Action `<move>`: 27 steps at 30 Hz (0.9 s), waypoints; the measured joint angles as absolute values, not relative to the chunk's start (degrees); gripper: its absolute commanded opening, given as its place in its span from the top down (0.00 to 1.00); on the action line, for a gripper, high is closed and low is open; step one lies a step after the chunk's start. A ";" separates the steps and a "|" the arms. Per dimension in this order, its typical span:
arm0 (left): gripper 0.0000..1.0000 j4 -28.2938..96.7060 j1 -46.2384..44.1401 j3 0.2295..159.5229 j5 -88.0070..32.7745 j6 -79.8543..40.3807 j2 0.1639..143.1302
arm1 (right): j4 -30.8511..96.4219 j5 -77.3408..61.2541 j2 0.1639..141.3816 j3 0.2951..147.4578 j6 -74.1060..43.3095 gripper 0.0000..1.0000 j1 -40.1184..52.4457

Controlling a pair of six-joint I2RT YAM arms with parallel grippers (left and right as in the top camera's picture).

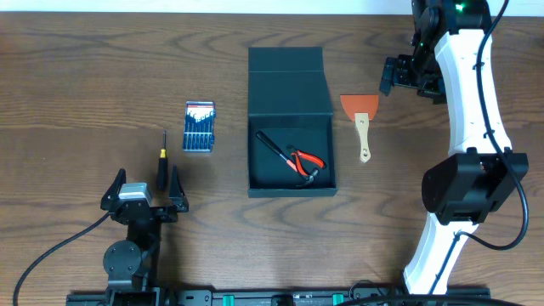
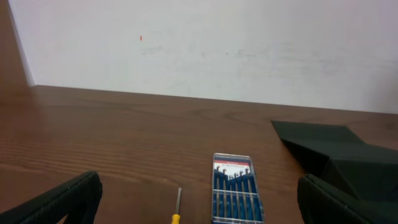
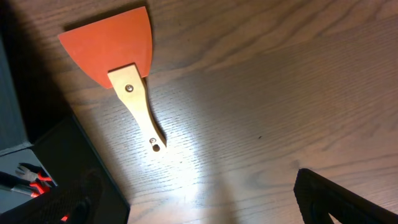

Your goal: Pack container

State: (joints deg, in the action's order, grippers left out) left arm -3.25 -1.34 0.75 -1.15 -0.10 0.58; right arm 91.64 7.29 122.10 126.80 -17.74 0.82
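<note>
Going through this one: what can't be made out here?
- Overhead: the black item beside the pliers in the container is too small and dark to identify.
- Left wrist: the screwdriver is cut off by the bottom edge; the screwdriver-set case label is too small to read.
- Right wrist: black handle beside the pliers cut off by the left edge.

We see a dark brown wooden table (image 1: 76, 76) with a bold grain, meeting a plain white wall (image 2: 249, 43) at its far edge. A bright patch of light (image 3: 186, 177) lies on the wood. A tiny orange speck (image 2: 140, 38), perhaps a mark, dots the wall.
</note>
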 measured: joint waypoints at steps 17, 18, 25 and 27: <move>0.02 5.63 -1.34 10.04 -11.46 -5.76 15.79 | 91.70 7.14 122.10 126.80 -17.72 0.01 0.82; 0.01 6.85 -1.34 13.43 -11.62 -6.00 19.35 | 91.61 7.09 122.10 126.80 -17.72 0.01 0.82; 0.01 28.23 -1.34 45.65 -11.94 -6.17 51.79 | 91.64 7.09 122.10 126.80 -17.69 0.01 0.82; 0.02 34.09 -1.34 55.68 -12.03 -6.15 62.50 | 91.70 7.09 122.10 126.82 -17.69 0.01 0.82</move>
